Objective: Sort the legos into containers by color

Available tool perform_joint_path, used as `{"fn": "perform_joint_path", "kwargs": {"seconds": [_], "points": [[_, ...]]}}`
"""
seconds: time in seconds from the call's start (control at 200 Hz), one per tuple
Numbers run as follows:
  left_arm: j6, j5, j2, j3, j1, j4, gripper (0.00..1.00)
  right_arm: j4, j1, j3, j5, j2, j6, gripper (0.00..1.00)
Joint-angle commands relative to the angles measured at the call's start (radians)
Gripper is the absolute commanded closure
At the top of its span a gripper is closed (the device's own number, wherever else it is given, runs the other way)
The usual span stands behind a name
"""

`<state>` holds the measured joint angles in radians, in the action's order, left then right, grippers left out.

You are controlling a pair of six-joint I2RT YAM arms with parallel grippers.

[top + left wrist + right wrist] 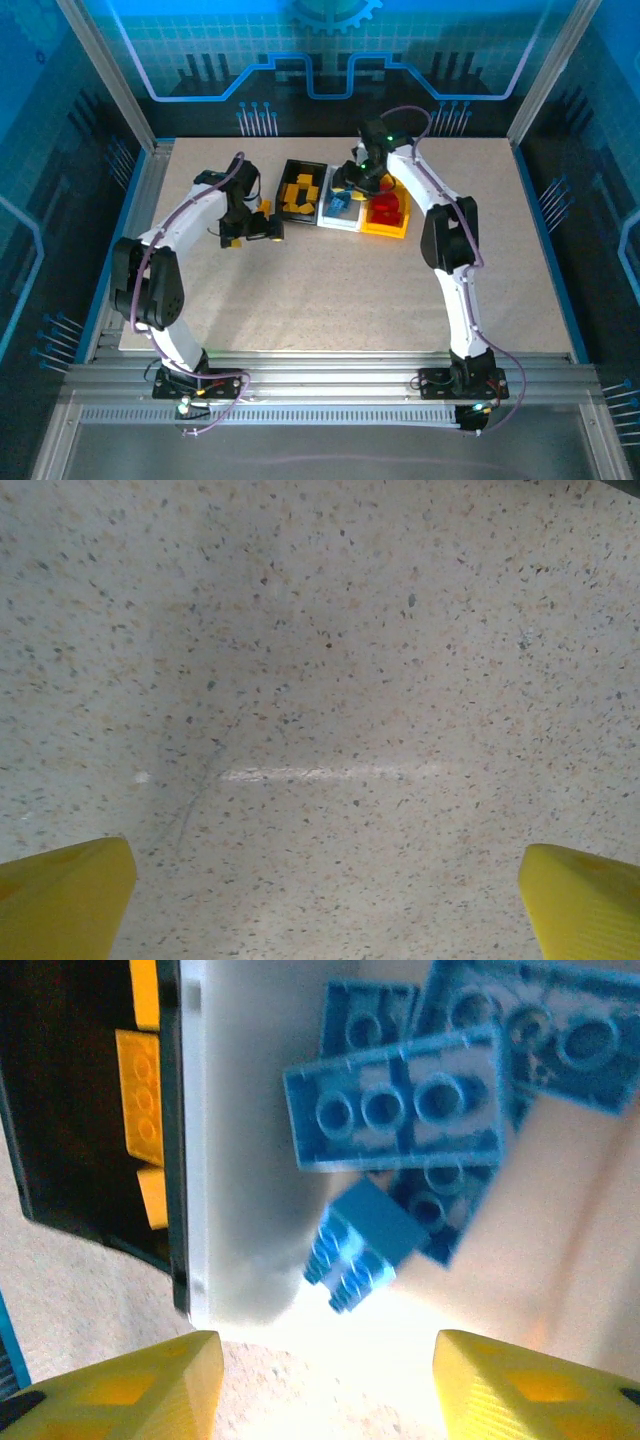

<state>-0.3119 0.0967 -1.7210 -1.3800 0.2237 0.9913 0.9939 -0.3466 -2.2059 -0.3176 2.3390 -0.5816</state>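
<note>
Far left: left gripper [250,226] hung wide open and empty over bare surface [300,290]. Three bins in a row: black bin [305,164] held at least three yellow legos [298,192]; white bin [230,1160] held about five blue legos [400,1110], with right gripper [328,1345] spread wide above it, empty; yellow-orange bin [385,232] held red legos [385,208], count unclear.

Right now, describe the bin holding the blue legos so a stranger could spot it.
On the table, look at the far side for a row of three small bins. The white bin is the middle one, with the black bin to its left and the yellow-orange bin to its right. It alone holds light blue bricks; its neighbours hold yellow bricks and red bricks.
</note>
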Motion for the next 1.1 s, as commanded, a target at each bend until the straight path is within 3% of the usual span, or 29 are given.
{"fn": "perform_joint_path", "kwargs": {"seconds": [0.0, 0.235, 0.465, 0.715, 1.096], "points": [[-0.056, 0.072, 0.035, 0.032, 0.006, -0.038, 0.01, -0.025, -0.024, 0.140, 0.034, -0.177, 0.034, 0.41], [-0.120, 0.138, 0.022, 0.081, 0.006, -0.095, 0.01, -0.245, -0.146, 0.655, 0.144, -0.501, 0.110, 0.41], [-0.179, 0.166, 0.020, 0.150, 0.008, -0.152, 0.01, -0.414, -0.261, 1.036, 0.132, -0.690, 0.065, 0.40], [-0.158, 0.078, 0.005, 0.132, -0.003, -0.145, 0.01, -0.394, -0.292, 1.084, 0.159, -0.726, 0.061, 0.40], [-0.094, 0.078, -0.168, -0.211, -0.199, -0.066, 0.01, -0.343, -0.292, 1.053, 0.142, -0.736, 0.047, 0.40]]}}
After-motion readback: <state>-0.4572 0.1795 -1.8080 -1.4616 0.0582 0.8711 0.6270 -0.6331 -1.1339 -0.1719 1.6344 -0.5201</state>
